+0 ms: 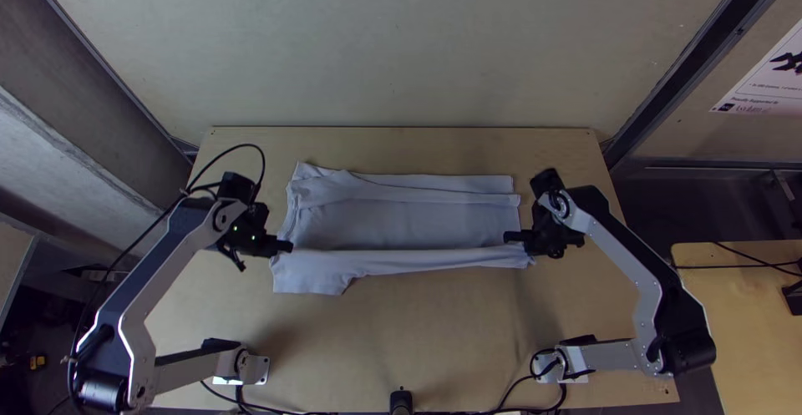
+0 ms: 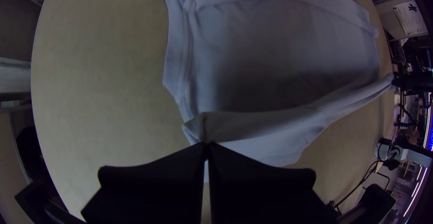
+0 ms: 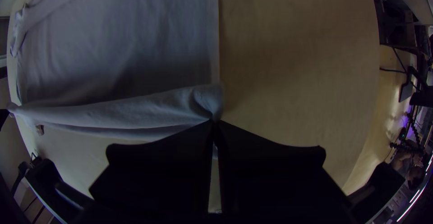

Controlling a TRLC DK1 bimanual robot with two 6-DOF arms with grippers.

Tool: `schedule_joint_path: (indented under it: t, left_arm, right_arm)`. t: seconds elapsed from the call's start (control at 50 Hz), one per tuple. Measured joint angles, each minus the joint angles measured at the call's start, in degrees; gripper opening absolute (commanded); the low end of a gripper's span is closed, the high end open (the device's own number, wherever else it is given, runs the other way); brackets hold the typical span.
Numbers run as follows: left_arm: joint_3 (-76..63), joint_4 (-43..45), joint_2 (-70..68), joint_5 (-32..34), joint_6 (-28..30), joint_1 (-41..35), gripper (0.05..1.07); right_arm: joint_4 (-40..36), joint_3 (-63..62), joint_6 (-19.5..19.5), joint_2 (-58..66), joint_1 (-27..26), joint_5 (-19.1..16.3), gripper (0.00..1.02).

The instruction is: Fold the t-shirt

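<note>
In the top view the pale t-shirt [image 1: 401,225] lies sideways across the table, its far side folded inward in a strip and its near side raised in a long ridge. My left gripper [image 1: 286,247] is at the shirt's left edge, my right gripper [image 1: 510,237] at its right edge. The left wrist view has the left gripper [image 2: 206,144] shut on a pinch of the near ridge of the shirt [image 2: 270,125]. In the right wrist view the right gripper [image 3: 215,119] is shut on the ridge's other end, with the shirt [image 3: 135,111] stretched between both.
The light wooden table [image 1: 434,340] surrounds the shirt, with bare wood at its near side. Black cables [image 1: 309,412] run along the near edge by the arms' bases. A grey wall [image 1: 401,48] stands behind the table's far edge.
</note>
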Motion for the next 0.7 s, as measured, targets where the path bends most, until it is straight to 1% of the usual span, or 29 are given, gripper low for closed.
schedule_joint_path:
  t: [0.22,0.7]
  left_arm:
    - [8.09,-0.02,8.00,-0.02,0.68,0.00,0.08]
    - [27.69,-0.31,23.93,-0.02,4.07,1.33,0.08]
  right_arm:
    - [0.90,7.19,0.20,6.12,-0.59,0.61,0.03]
    - [1.11,24.44,0.22,18.95,-1.03,2.10,0.03]
